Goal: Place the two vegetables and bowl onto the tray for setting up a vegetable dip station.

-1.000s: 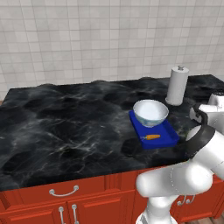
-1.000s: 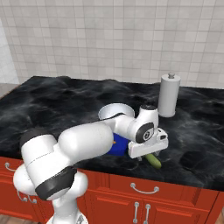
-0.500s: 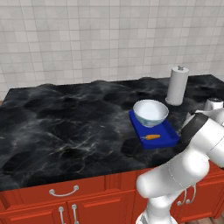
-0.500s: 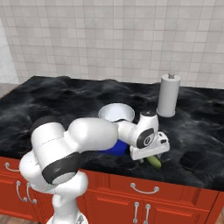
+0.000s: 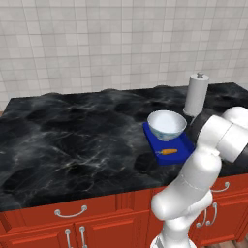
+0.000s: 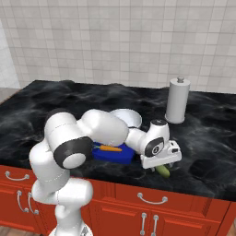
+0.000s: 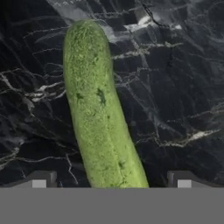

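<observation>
Currently hangs low over the cucumber (image 7: 98, 122) with the gripper (image 7: 111, 180) spread wide, a fingertip on either side and nothing pinched. Finds that vegetable lying flat on the black counter (image 5: 72, 140), off the blue tray (image 5: 185, 144), to the right of it and near the counter's front edge. Finds the bowl (image 5: 166, 124) and the carrot (image 5: 169, 151) already on the tray, which leaves just this one piece to bring across.

Likely troubles, judged from here:

- Lies slightly slanted between the fingertips in the hand view rather than square to them, so may twist or squirt out on closing.
- Rests round and smooth on hard stone, so could roll toward the counter edge if nudged by one finger before the other.
- Could scrape the stone if lowered too far, or catch only the rounded top if closed too high.
- Offers little free room on the tray, with the bowl at the back and the carrot on the front strip, so could land on the carrot, knock the bowl, or end up half over the rim.
- Stands well apart from the paper towel roll (image 5: 196, 94), so probably no trouble there.
</observation>
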You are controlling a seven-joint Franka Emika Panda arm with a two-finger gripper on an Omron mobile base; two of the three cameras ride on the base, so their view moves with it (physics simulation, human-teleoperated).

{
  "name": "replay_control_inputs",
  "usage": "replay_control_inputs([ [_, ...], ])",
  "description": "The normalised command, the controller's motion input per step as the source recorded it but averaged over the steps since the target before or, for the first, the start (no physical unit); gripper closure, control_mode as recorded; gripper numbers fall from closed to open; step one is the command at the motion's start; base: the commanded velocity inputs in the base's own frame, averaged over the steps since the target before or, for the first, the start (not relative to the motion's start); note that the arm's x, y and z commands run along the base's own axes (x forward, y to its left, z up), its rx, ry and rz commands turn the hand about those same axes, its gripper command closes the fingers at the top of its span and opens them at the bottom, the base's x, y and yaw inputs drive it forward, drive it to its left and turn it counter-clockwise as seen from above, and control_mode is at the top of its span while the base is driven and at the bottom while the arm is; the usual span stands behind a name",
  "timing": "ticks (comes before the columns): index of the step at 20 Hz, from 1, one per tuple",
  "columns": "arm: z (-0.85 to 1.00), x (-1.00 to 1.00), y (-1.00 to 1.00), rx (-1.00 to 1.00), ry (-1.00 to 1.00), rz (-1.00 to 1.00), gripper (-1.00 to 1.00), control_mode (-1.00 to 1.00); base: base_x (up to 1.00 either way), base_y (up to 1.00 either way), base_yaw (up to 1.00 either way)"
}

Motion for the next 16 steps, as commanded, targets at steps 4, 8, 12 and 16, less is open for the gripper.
replay_control_inputs([
  [4, -0.15, 0.19, -0.21, 0.00, 0.00, -0.03, -1.00, -1.00, 0.00, 0.00, 0.00],
  [8, -0.17, 0.20, -0.16, 0.00, 0.00, -0.03, -1.00, -1.00, 0.00, 0.00, 0.00],
  [12, -0.24, 0.06, -0.08, 0.00, 0.00, -0.02, -1.00, -1.00, 0.00, 0.00, 0.00],
  [16, -0.26, 0.06, 0.00, 0.00, 0.00, -0.01, 1.00, -1.00, 0.00, 0.00, 0.00],
])
